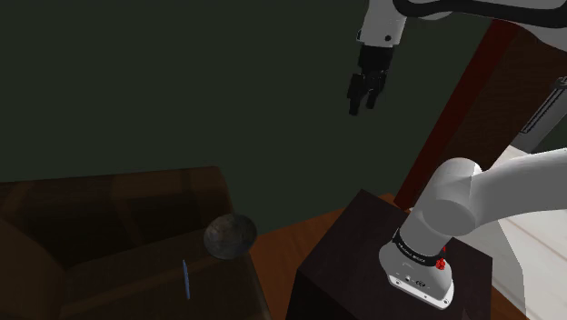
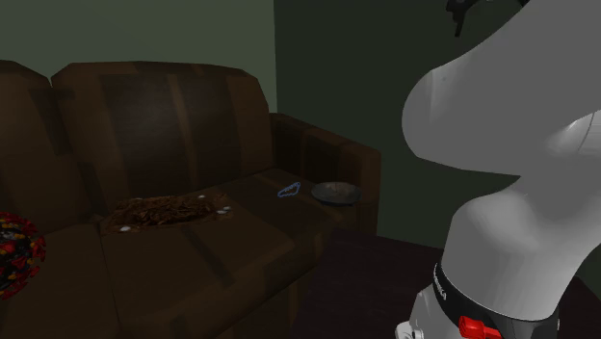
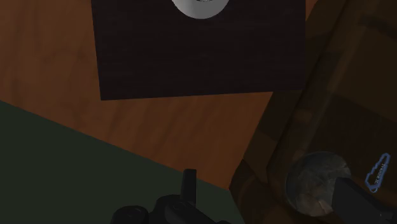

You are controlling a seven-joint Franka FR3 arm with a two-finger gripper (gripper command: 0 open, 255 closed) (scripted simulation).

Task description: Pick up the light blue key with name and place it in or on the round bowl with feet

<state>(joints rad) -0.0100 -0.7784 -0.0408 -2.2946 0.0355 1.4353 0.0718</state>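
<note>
The light blue key (image 1: 185, 277) stands on its thin edge on the brown sofa seat (image 1: 136, 273), a short way from the round grey bowl (image 1: 229, 235) near the sofa's arm. In the second exterior view the key (image 2: 289, 190) stands just left of the bowl (image 2: 335, 193). My gripper (image 1: 363, 94) hangs high in the air, far above and to the right of both, open and holding nothing. In the wrist view the gripper (image 3: 264, 181) has its fingers wide apart, with the bowl (image 3: 312, 178) and key (image 3: 378, 172) far below, near one finger.
The dark box stand (image 1: 354, 264) sits on a wooden floor (image 1: 282, 250) beside the sofa. A brown fuzzy throw (image 2: 164, 210) lies on the middle seat, and a patterned cushion (image 2: 14, 252) at the second exterior view's left. A dark green wall (image 1: 182, 82) rises behind.
</note>
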